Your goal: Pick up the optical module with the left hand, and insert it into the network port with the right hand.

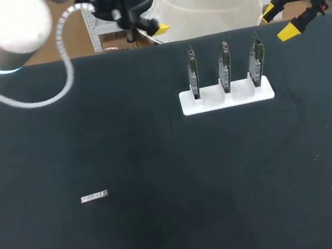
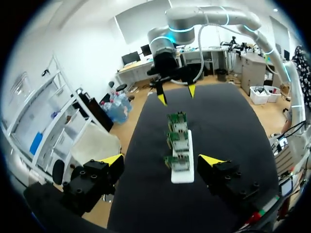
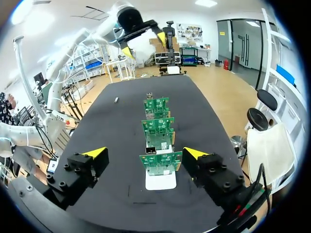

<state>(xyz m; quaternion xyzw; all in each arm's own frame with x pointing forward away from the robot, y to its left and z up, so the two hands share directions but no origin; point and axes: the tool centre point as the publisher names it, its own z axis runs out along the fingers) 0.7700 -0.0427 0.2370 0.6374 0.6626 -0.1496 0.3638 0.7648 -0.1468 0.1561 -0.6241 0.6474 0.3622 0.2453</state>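
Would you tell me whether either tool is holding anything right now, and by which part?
Nothing is held. The left tool and right tool are open and empty; the module lies on the table.

Nothing on my table can be read.

The optical module (image 1: 94, 197) lies flat on the black table (image 1: 182, 229), and its pale top face is too small in my head view to show any letters or numbers. In my right wrist view it is only a small sliver. The three green circuit boards (image 1: 226, 64) stand upright in a white holder (image 1: 227, 98). My wrist views show small pale specks and components on their faces, but none of these forms a word, figure or sign I can make out.
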